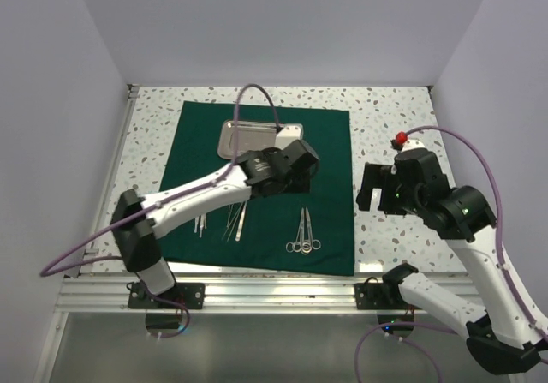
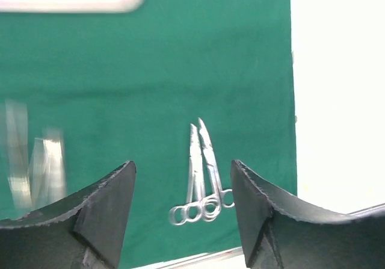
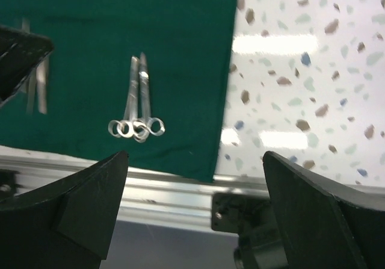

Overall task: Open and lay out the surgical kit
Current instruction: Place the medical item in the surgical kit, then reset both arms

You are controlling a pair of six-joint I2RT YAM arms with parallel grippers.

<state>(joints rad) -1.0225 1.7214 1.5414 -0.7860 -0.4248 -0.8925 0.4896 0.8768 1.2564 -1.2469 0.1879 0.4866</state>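
Left tool (image 2: 181,171) open, empty, near forceps (image 2: 201,182) | right tool (image 3: 195,156) wide, empty | step: laying instruments on cloth (image 2: 150,70) | next: draw left arm back

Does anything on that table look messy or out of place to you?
Nothing is spilled or damaged. The dark green cloth lies flat, with the shiny steel tray at its far end. Only the two silver ring-handled forceps look slightly untidy, their rings overlapping.
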